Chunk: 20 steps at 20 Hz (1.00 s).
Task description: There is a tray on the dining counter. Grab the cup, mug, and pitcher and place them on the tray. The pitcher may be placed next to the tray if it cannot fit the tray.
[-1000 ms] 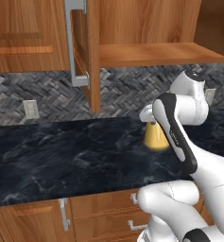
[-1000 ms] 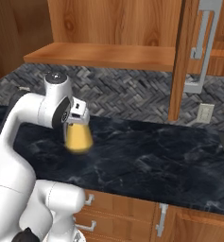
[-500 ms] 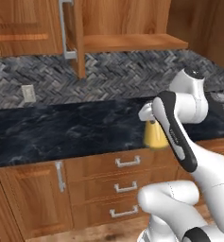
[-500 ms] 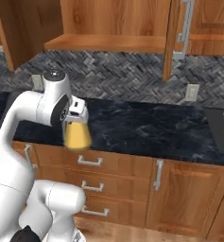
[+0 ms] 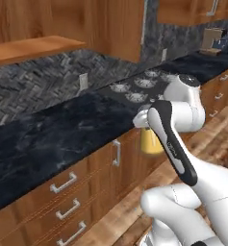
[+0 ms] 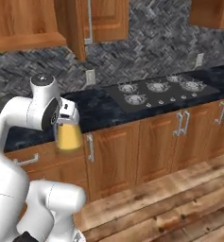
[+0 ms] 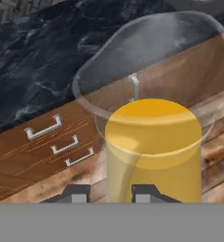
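My gripper [image 6: 67, 115] is shut on the handle of the amber-yellow pitcher [image 6: 68, 136], which hangs upright in the air in front of the wooden drawer fronts. In the left base view the pitcher [image 5: 151, 143] shows just behind my forearm, below the gripper [image 5: 143, 121]. The hand view looks down through the clear neck onto the amber body of the pitcher [image 7: 153, 142], with the gripper [image 7: 108, 194] closed against its side. The tray, the cup, the mug and the dining counter are out of view.
A long black-topped counter [image 5: 48, 144] with wooden drawers [image 7: 61, 142] runs past me. A cooktop [image 6: 160, 92] is set into it. Wall cabinets [image 6: 92, 21] hang above, and wooden floor [image 6: 170, 208] lies open to the right.
The whole picture has shifted, so the base has moved and turned away from the counter; the cooktop and floor have come into view. The pitcher stays held in the gripper.
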Tool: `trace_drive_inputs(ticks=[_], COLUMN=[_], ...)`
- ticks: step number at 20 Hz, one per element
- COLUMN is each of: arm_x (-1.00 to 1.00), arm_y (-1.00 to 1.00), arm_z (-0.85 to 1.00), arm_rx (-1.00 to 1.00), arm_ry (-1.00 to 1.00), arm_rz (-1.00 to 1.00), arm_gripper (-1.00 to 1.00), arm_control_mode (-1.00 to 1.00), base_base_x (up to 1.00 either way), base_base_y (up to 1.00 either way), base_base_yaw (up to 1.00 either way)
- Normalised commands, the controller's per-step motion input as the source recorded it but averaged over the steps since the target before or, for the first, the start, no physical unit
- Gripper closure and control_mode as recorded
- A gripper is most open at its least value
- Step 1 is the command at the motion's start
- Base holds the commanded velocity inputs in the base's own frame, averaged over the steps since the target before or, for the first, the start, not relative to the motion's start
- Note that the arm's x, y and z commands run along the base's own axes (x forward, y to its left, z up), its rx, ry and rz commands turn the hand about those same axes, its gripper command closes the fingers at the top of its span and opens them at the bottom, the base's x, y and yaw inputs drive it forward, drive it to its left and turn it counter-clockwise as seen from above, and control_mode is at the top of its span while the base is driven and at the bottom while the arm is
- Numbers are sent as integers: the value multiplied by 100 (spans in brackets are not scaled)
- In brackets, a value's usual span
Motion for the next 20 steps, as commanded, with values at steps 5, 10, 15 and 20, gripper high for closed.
trace_drive_inputs(ticks=[5,10,15,20], arm_x=[0,0,0,0], arm_y=[0,0,0,0], arm_z=[0,0,0,0], arm_rx=[0,0,0,0], arm_ry=[0,0,0,0], arm_rz=[0,0,0,0], arm_gripper=[100,100,100,100], arm_control_mode=[100,100,100,100], base_base_x=[0,-3,-5,-8], base_base_y=[0,0,0,0], base_base_yaw=[-100,-100,-100,-100])
